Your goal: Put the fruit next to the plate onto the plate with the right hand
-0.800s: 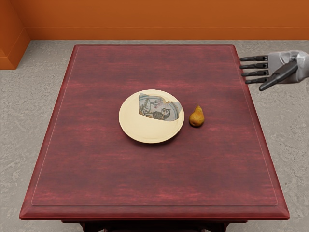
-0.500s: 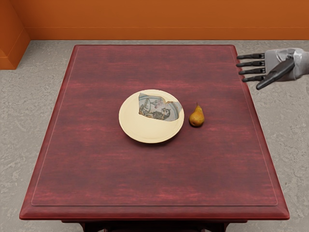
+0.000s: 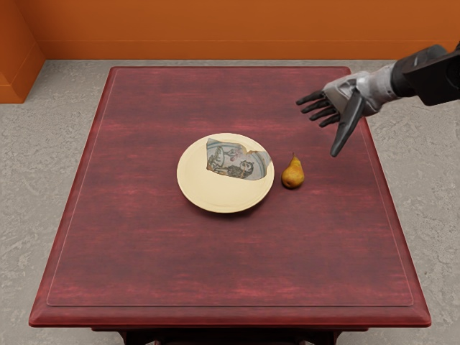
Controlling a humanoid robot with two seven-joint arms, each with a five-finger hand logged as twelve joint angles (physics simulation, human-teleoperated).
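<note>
Head view shows the right hand (image 3: 336,105) hanging over the far right part of the table (image 3: 215,266), its arm coming in from the right edge, the dark fingers (image 3: 313,97) spread apart and the thumb angled down and away from them, holding nothing. That open pose makes sense to me: it looks like a hand being readied to close around something small, and the pear (image 3: 292,173) is the obvious target. The pear stands upright on the tabletop, stem up, just beside the plate's right rim, nearer than the hand and a little to its left, well apart from the hand. The plate (image 3: 215,192) sits near the middle of the table, cream-coloured with a printed patch on its far half, and nothing lies on it, so the fruit is not yet where the task wants it. I would judge the reach as under way and the grasp not begun. The table is dark red wood with a raised border, smooth and flat. Around it runs a mottled grey floor (image 3: 43,158), and an orange wall (image 3: 215,29) closes the far side. The left arm does not show.
</note>
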